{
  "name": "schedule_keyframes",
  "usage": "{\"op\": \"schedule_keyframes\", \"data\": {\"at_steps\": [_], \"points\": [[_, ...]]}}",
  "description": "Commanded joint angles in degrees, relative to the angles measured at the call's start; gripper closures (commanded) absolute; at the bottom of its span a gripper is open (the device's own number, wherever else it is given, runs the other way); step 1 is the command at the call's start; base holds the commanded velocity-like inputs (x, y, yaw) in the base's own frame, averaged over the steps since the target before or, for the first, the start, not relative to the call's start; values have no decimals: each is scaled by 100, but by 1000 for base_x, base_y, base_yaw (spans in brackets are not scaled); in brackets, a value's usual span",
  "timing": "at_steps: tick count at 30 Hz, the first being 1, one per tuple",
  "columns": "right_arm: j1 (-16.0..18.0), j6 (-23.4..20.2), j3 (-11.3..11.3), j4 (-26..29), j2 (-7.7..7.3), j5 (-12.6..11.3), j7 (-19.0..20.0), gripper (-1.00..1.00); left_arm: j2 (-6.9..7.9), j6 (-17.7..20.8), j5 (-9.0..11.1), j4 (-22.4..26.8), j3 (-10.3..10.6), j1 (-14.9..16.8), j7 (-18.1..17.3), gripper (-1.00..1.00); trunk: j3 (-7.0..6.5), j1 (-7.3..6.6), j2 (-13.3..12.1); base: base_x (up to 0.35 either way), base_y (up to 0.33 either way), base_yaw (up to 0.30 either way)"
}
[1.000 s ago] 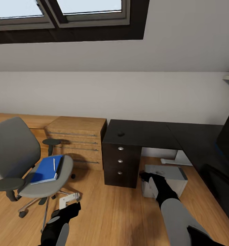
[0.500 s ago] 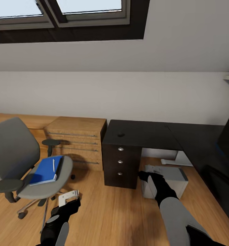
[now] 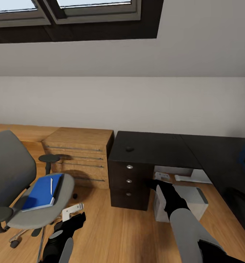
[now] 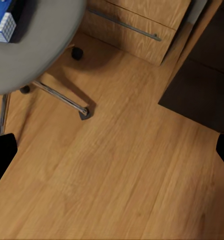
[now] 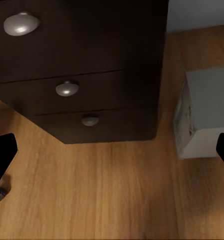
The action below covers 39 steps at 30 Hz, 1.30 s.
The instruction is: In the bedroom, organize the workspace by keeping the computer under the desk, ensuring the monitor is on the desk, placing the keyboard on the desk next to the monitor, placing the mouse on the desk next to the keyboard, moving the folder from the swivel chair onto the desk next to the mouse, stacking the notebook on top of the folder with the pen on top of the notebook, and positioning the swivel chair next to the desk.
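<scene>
Currently both grippers, left gripper (image 3: 74, 220) and right gripper (image 3: 156, 182), hang with fingers apart and empty, folder (image 3: 39, 192) flat on swivel chair (image 3: 34, 204) seat, likely light, stiff, best pinched at its overhanging edge.

Light wood floor (image 3: 115, 230) under everything — swivel chair (image 3: 23, 190) standing on it at the left, oak dresser (image 3: 78, 155) against the wall, black drawer unit (image 3: 129, 182) beside that, grey computer (image 3: 186, 202) just right of the drawers. Desk (image 3: 155, 148) top black — one small dark object (image 3: 129, 149) on it.
</scene>
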State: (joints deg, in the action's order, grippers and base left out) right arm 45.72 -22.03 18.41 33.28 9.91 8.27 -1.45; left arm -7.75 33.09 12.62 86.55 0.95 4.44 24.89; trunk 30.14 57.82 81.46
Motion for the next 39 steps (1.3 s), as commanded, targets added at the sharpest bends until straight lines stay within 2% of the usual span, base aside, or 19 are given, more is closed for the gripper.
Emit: {"op": "schedule_keyframes", "data": {"at_steps": [1,10,19,20,26,36,39], "points": [[2,-30,1,14,9,56,18,-100,1,13,59,5,9,4,53,-100,6,3,3,321,0,0],[-56,-30,-278,176,9,53,18,-100,1,20,56,-5,90,4,56,-100,6,3,3,134,0,0],[-277,-37,-567,465,9,52,6,-100,1,22,49,-7,156,4,53,-100,6,3,3,12,0,0],[-280,-37,-707,550,9,52,6,-100,1,22,49,-7,168,4,52,-100,6,3,3,0,0,0],[-291,-39,-723,565,9,52,9,-100,7,22,47,-7,251,4,57,-100,-101,-129,-237,0,0,0],[-291,-46,-725,625,9,44,5,-100,10,29,48,-6,256,4,59,-100,-293,-348,-639,0,0,74],[-291,-39,-728,632,9,44,5,-100,10,47,49,-7,256,4,60,-100,-305,-348,-639,0,0,241]]}}
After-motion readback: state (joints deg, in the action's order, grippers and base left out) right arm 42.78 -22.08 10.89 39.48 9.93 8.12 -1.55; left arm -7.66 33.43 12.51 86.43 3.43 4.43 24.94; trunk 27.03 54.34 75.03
